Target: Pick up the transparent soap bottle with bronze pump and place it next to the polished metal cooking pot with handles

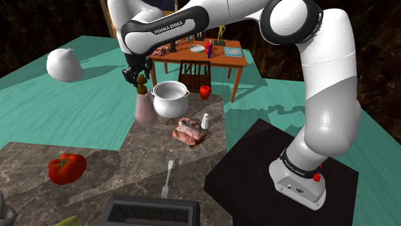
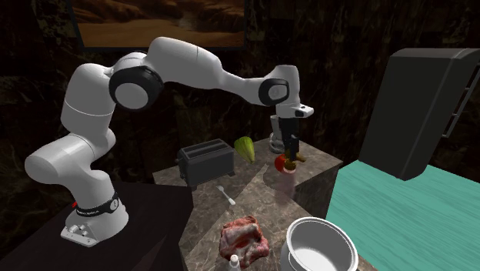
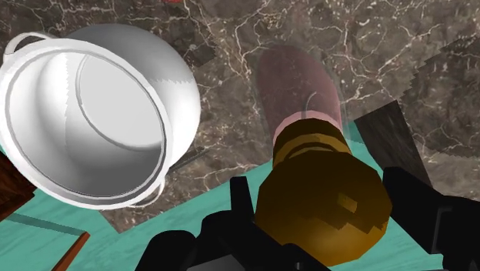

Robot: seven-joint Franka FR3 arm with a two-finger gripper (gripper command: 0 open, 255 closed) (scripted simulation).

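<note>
Clasping the bronze pump (image 3: pixel 323 192) from both sides, the black gripper (image 3: pixel 323 212) holds the soap bottle (image 3: pixel 296 85) by its top. The bottle's pinkish see-through body points straight away from the fingers toward the dark marble counter (image 3: pixel 385 46). Whether its base rests on the stone cannot be told. Just beside the bottle stands the white two-handled pot (image 3: pixel 92 123), open-mouthed, with a narrow strip of counter between them in the wrist view. The shoulder view adds things beyond the pot: a slab of raw meat (image 1: pixel 189 131), then a small white shaker (image 1: pixel 205 121). Farther from the gripper lie a fork (image 1: pixel 167 178), a red tomato (image 1: pixel 67 167) and a toaster (image 1: pixel 151 212). That view also shows "FRANKA EMIKA" on the arm link (image 1: pixel 168 27) above the gripper. The second exterior view alone shows a tall dark cabinet (image 2: pixel 431 108) far off.
</note>
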